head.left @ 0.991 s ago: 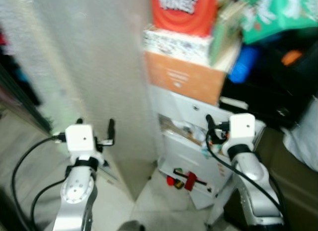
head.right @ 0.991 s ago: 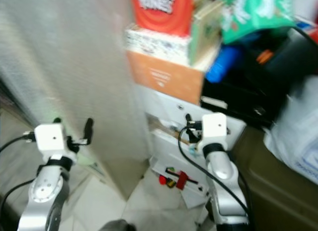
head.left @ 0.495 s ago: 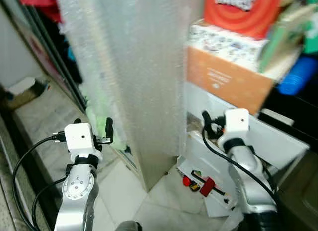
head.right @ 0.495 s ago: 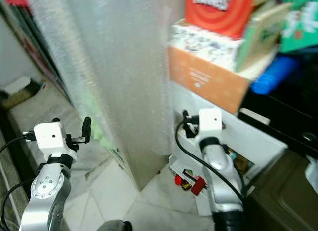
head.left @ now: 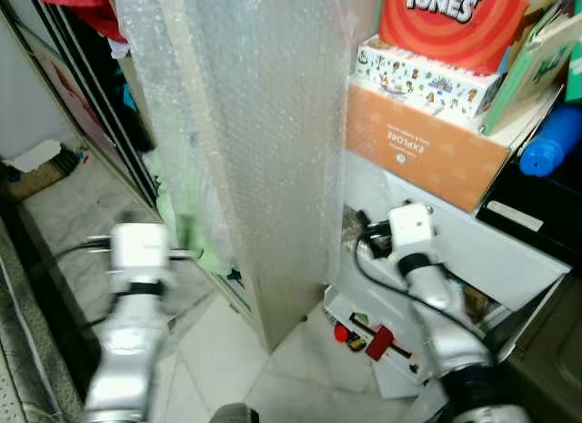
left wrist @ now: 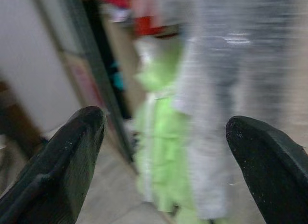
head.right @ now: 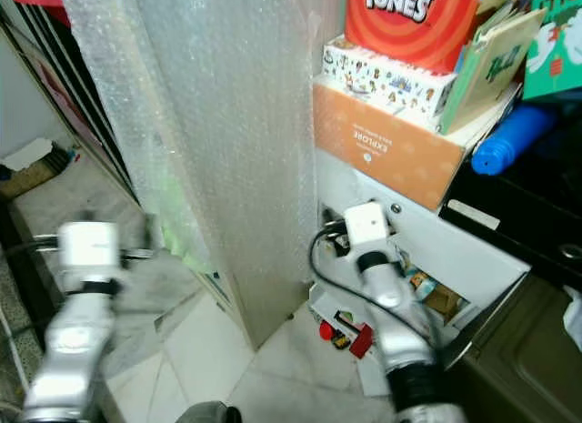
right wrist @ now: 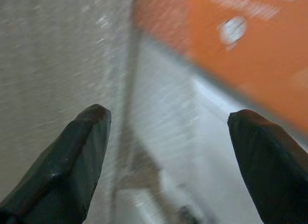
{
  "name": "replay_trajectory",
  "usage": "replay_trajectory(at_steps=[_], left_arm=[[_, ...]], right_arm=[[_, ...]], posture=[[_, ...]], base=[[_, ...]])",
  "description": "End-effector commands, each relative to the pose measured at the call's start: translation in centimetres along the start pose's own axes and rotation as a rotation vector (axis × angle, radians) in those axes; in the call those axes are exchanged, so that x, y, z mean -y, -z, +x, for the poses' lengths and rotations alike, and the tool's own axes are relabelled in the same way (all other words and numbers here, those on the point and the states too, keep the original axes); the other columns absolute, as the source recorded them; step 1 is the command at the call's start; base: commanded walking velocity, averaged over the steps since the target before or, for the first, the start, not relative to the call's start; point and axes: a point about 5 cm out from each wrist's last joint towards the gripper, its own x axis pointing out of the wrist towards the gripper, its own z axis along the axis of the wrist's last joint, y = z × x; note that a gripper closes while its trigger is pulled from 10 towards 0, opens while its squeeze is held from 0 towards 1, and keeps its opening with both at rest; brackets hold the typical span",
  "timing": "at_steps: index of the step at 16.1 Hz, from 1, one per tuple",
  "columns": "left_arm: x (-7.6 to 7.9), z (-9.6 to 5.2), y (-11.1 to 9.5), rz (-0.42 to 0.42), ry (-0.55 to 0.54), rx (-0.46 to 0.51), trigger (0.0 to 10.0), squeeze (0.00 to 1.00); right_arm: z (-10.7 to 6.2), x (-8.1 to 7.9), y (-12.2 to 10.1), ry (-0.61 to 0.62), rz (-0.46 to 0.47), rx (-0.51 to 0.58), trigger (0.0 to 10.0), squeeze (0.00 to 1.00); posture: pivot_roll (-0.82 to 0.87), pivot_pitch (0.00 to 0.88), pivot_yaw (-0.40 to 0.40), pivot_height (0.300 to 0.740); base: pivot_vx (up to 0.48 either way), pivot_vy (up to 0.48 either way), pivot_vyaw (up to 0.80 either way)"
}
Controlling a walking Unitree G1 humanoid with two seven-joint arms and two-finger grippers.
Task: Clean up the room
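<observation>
Landmark: tall panel (head.left: 264,141) wrapped in bubble wrap, dimpled translucent film, long axis vertical, standing on pale floor tiles (head.left: 218,341).

Left claw (left wrist: 163,137) held out left of the panel, fingers spread wide, nothing between them; arm blurred in the head views. It faces a limp light-green cloth (left wrist: 161,151) hanging at the panel's left edge, beside dark sliding door rails (head.left: 91,105).

Right claw (right wrist: 166,151) right of the panel, fingers spread wide, empty, pointed at the white drawer front below the orange cardboard box (head.left: 423,150). On that box: a flat patterned box (head.left: 427,73), then a red round-logo box (head.left: 455,18). Blue cylinder (head.left: 550,141) lies further right.

Below the orange box, a white open drawer (head.left: 509,259). Small red bits (head.left: 364,337) on a white tray at the panel's foot.
</observation>
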Motion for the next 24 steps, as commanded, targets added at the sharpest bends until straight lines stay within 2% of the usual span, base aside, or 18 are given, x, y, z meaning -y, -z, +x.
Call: replay_trajectory(at_steps=[1, 3, 4, 5, 7, 8, 10, 11, 14, 17, 18, 21, 24], left_arm=[[-0.7, 0.0, 0.7, -0.003, -0.03, -0.025, 10.0, 0.0], [0.5, 0.8, 0.4, -0.011, 0.027, -0.017, 10.0, 0.0], [1.8, 1.4, 0.3, -0.038, 0.073, -0.015, 10.0, 0.0], [3.4, 1.5, 0.9, -0.066, 0.124, -0.032, 10.0, 0.0], [5.6, 1.4, 1.3, -0.07, 0.196, -0.04, 10.0, 0.0], [6.1, 1.2, 1.0, -0.075, 0.212, -0.023, 10.0, 0.0], [5.7, 0.9, 1.3, -0.09, 0.186, -0.036, 10.0, 0.0], [5.0, 1.0, 1.0, -0.086, 0.162, -0.023, 10.0, 0.0], [4.0, 1.0, 0.4, -0.083, 0.143, 0.004, 10.0, 0.0], [3.1, 0.3, 1.1, -0.083, 0.109, -0.003, 10.0, 0.0], [3.1, 0.3, 1.3, -0.079, 0.1, -0.006, 10.0, 0.0], [3.6, 0.8, 0.2, -0.111, 0.054, 0.033, 10.0, 0.0], [4.0, -0.1, 0.6, -0.117, 0.057, 0.017, 10.0, 0.0]], right_arm=[[0.1, 1.2, 0.6, 0.04, 0.036, -0.036, 10.0, 0.0], [0.5, 1.4, 0.4, 0.038, 0.035, -0.031, 10.0, 0.0], [1.0, 1.1, -0.1, 0.031, 0.046, -0.006, 10.0, 0.0], [1.3, 0.3, 0.0, 0.024, 0.061, -0.002, 10.0, 0.0], [1.4, -1.0, 0.1, 0.011, 0.09, -0.002, 10.0, 0.0], [1.4, -1.4, -0.5, -0.005, 0.092, 0.038, 10.0, 0.0], [1.2, -1.5, -0.8, -0.004, 0.114, 0.048, 10.0, 0.0], [1.4, -1.5, -1.9, -0.014, 0.118, 0.084, 10.0, 0.0], [0.9, -1.6, -2.9, -0.014, 0.13, 0.123, 10.0, 0.0], [-0.9, -2.0, -1.0, -0.033, 0.109, 0.075, 10.0, 0.0], [-1.1, -2.0, -0.6, -0.041, 0.1, 0.064, 10.0, 0.0], [-0.3, -1.5, -1.8, -0.086, 0.044, 0.074, 10.0, 0.0], [0.2, -1.6, -1.9, -0.094, 0.044, 0.071, 10.0, 0.0]], posture=[[0.08, 0.0, 0.017, 0.74], [0.07, 0.0, 0.013, 0.74], [0.06, 0.0, 0.026, 0.74], [0.04, 0.0, 0.042, 0.74], [0.02, 0.0, 0.059, 0.74], [0.02, 0.0, 0.06, 0.74], [0.02, 0.0, 0.048, 0.74], [0.02, 0.0, 0.046, 0.74], [0.02, 0.0, 0.045, 0.74], [0.01, 0.0, 0.036, 0.74], [0.0, 0.0, 0.019, 0.74], [0.0, 0.0, -0.033, 0.74], [0.01, 0.0, -0.026, 0.74]], base=[[0.0, 0.0, 0.0], [0.0, 0.0, 0.0], [0.0, 0.0, 0.0], [0.0, 0.0, 0.0], [0.0, 0.0, 0.0], [0.0, 0.0, 0.0], [0.0, 0.0, 0.0], [0.0, 0.0, 0.0], [0.0, 0.0, 0.0], [0.0, 0.0, 0.0], [0.0, 0.0, 0.0], [0.0, 0.0, 0.0], [0.0, 0.0, 0.0]])
